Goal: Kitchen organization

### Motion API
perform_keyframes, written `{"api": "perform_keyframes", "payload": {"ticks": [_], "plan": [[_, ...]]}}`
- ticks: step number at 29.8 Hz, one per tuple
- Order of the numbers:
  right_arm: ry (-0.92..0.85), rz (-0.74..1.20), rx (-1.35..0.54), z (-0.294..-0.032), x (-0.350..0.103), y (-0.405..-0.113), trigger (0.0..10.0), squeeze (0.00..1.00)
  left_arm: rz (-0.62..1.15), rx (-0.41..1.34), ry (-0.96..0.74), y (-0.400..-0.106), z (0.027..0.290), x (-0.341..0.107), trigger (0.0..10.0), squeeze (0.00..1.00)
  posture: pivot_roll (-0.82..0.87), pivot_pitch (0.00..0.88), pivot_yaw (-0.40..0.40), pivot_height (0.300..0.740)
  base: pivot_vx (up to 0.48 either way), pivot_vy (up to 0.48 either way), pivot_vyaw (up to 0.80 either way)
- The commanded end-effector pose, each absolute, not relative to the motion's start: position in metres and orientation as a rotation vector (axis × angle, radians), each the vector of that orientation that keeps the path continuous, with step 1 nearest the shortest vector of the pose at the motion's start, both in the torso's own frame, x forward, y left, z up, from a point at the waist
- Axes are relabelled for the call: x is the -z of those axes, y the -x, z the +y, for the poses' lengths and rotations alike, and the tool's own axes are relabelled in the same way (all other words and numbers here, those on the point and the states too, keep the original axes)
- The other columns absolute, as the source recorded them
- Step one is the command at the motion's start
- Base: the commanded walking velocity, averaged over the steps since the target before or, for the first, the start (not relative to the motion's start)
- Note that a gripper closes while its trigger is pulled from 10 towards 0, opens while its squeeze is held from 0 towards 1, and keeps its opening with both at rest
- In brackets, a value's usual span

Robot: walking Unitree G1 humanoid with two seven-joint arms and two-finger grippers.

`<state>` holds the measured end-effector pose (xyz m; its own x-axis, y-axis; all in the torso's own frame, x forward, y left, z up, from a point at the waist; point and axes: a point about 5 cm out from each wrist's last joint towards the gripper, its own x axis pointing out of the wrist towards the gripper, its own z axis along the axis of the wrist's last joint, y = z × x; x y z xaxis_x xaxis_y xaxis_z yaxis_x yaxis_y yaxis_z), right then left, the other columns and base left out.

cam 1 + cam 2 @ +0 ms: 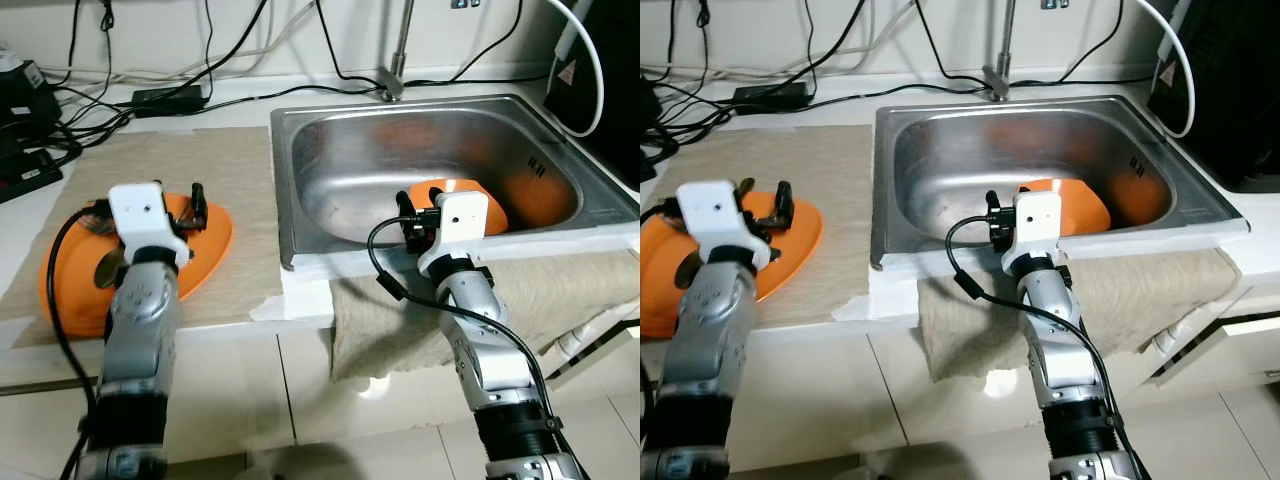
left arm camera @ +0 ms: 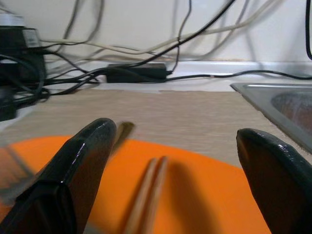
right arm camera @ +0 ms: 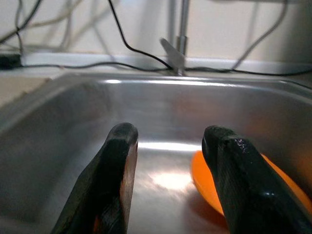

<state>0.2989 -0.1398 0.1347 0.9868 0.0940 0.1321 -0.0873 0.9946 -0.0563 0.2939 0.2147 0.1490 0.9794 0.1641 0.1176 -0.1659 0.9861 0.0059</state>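
It was a kitchen, though one rigged for testing. A steel sink (image 1: 450, 150) with a tap (image 1: 398, 50) sat in a white counter (image 1: 300, 300), with white cabinet fronts (image 1: 300, 390) below. Orange dishes lay about, one (image 1: 215, 240) on a beige cloth (image 1: 210, 170) and another (image 1: 480, 195) in the sink. Black cables (image 1: 150, 70) and a power adapter (image 1: 168, 97) ran along the wall behind.

sink basin (image 1: 350, 180): left half free | orange bowl (image 1: 455, 198) right | faucet (image 1: 400, 50) behind
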Motion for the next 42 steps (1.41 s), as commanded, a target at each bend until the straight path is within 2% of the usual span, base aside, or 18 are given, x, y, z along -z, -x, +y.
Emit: {"api": "perform_keyframes", "payload": {"ticks": [1, 6, 12, 16, 20, 25, 33, 42], "plan": [[0.068, -0.151, -0.060, -0.148, -0.139, -0.292, 10.0, 0.00, -0.126, -0.178, -0.022, -0.287, 0.222, -0.158, 10.0, 0.00, 0.05, 0.000, 0.024, 0.740, 0.000, 0.000, 0.00], [0.144, -0.183, -0.026, -0.164, -0.148, -0.265, 10.0, 0.00, -0.190, -0.179, -0.072, -0.274, 0.226, -0.190, 10.0, 0.00, 0.07, 0.010, 0.020, 0.740, 0.000, 0.000, 0.00], [0.152, -0.163, -0.029, -0.164, -0.142, -0.262, 10.0, 0.00, -0.258, -0.189, -0.088, -0.280, 0.222, -0.208, 10.0, 0.00, 0.06, 0.000, 0.019, 0.740, 0.000, 0.000, 0.00], [0.150, -0.163, -0.029, -0.162, -0.144, -0.259, 10.0, 0.00, -0.222, -0.169, -0.080, -0.274, 0.221, -0.204, 10.0, 0.00, 0.06, 0.000, 0.023, 0.740, 0.000, 0.000, 0.00], [0.148, -0.132, -0.016, -0.164, -0.142, -0.247, 10.0, 0.00, -0.096, -0.187, -0.065, -0.245, 0.227, -0.182, 10.0, 0.00, 0.07, 0.004, 0.028, 0.740, 0.000, 0.000, 0.00], [0.143, -0.135, -0.005, -0.166, -0.146, -0.241, 10.0, 0.00, -0.087, -0.216, -0.062, -0.217, 0.224, -0.177, 10.0, 0.00, 0.08, 0.016, 0.016, 0.740, 0.000, 0.000, 0.00], [0.138, -0.151, -0.062, -0.154, -0.151, -0.254, 10.0, 0.00, -0.191, -0.261, -0.056, -0.236, 0.213, -0.201, 10.0, 0.00, 0.10, 0.015, -0.018, 0.740, 0.000, 0.000, 0.00], [0.111, -0.130, -0.089, -0.145, -0.147, -0.258, 10.0, 0.00, -0.093, -0.262, -0.147, -0.243, 0.214, -0.187, 10.0, 0.00, 0.09, 0.014, -0.009, 0.740, 0.000, 0.000, 0.00]]}}
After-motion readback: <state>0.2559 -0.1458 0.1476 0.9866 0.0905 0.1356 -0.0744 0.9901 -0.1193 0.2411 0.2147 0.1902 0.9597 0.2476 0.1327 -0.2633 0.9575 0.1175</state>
